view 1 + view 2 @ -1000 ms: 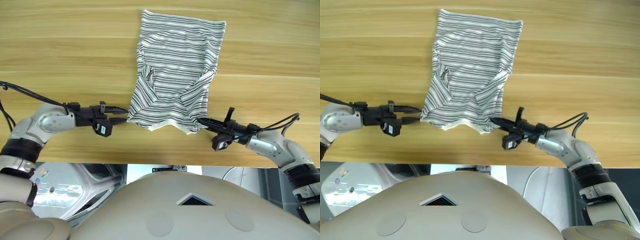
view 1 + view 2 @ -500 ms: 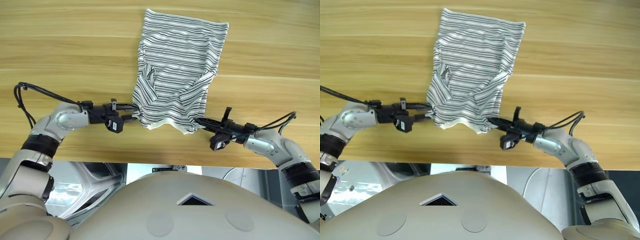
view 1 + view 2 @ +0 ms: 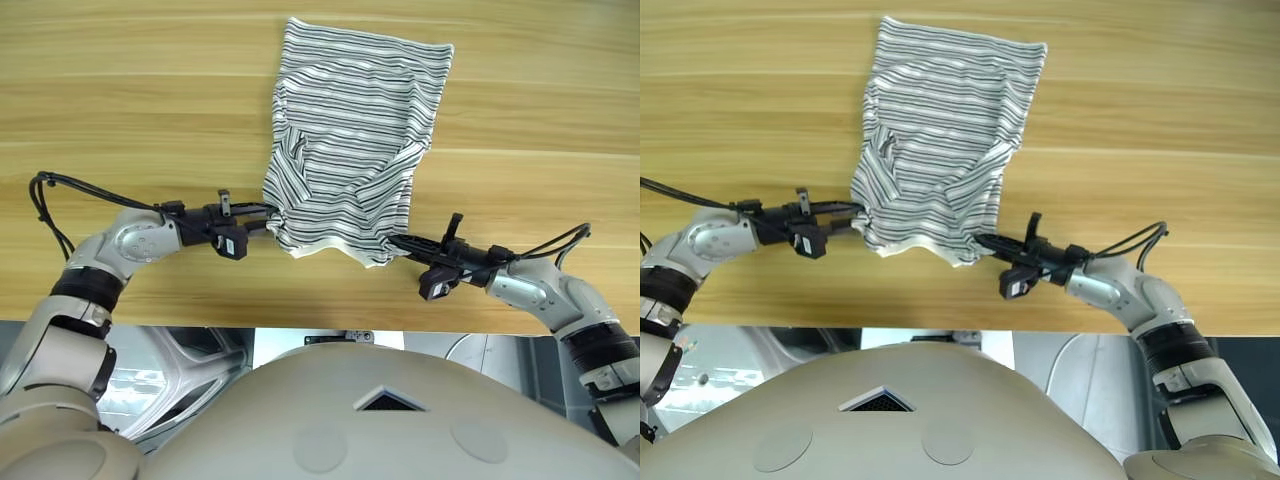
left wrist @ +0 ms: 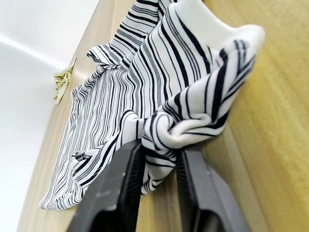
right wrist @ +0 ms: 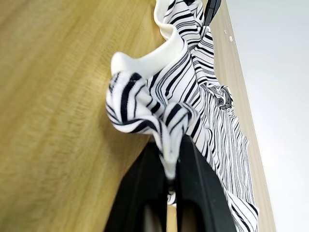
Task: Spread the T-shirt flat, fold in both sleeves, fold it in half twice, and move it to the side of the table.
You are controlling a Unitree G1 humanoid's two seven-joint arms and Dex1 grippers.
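The black-and-white striped T-shirt [image 3: 350, 140] lies on the wooden table [image 3: 130, 110], sleeves folded in, its neckline toward me. My left gripper [image 3: 268, 216] is shut on the near left corner of the shirt; the bunched cloth [image 4: 178, 130] sits pinched between its fingers [image 4: 123, 193]. My right gripper [image 3: 392, 240] is shut on the near right corner, where a fold of cloth [image 5: 166, 125] stands up between its fingers [image 5: 145, 193]. Both grippers lie low on the table, facing each other across the neckline.
The table's front edge [image 3: 300, 322] runs just below both arms. Bare wood stretches to the left [image 3: 120, 120] and right [image 3: 540, 130] of the shirt.
My left gripper has moved right to the shirt's near left corner and shut on it. The right gripper has stayed on the near right corner, edging slightly left.
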